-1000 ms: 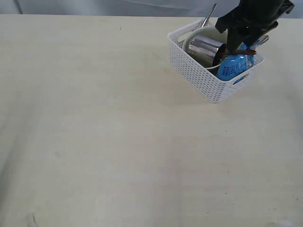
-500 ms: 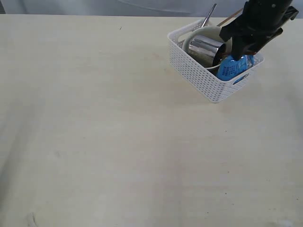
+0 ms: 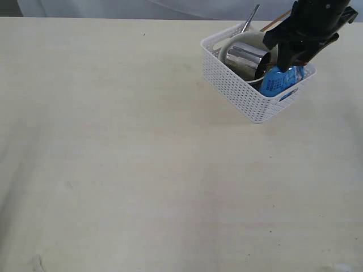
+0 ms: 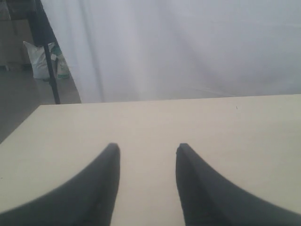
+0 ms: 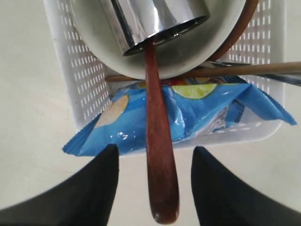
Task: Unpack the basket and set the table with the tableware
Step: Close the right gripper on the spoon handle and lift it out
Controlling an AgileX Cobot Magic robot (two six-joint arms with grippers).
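Basket (image 3: 237, 90) first: on my exterior feed the white perforated tub sits on the tabletop (image 3: 142, 158) toward its far right corner, turned at an angle to the edge, and all the tableware I can see is inside it. A shiny steel cup (image 3: 247, 59) lies tipped on its side in the cream bowl (image 3: 253, 38), with the blue snack bag (image 3: 277, 81) wedged against the near right wall of the basket. A steel utensil handle (image 3: 253, 15) pokes up past the far rim; I cannot tell whether it is the knife or the fork. My right gripper (image 5: 155, 149) hangs over the bag end of the basket. Its two dark fingers (image 5: 100, 188) are spread moderately wide on either side of the red-brown spoon (image 5: 159, 132), with a gap showing on both sides, so it grips nothing. The spoon's handle runs from the cup's mouth across the bag and out past the rim. A thin wooden chopstick (image 5: 244, 70) lies crosswise between bowl and bag, and the edge of a brown plate (image 5: 243, 28) curves beside the bowl. My left gripper (image 4: 146, 151) hovers over bare tabletop, fingers parted and empty, facing a white curtain (image 4: 188, 47).
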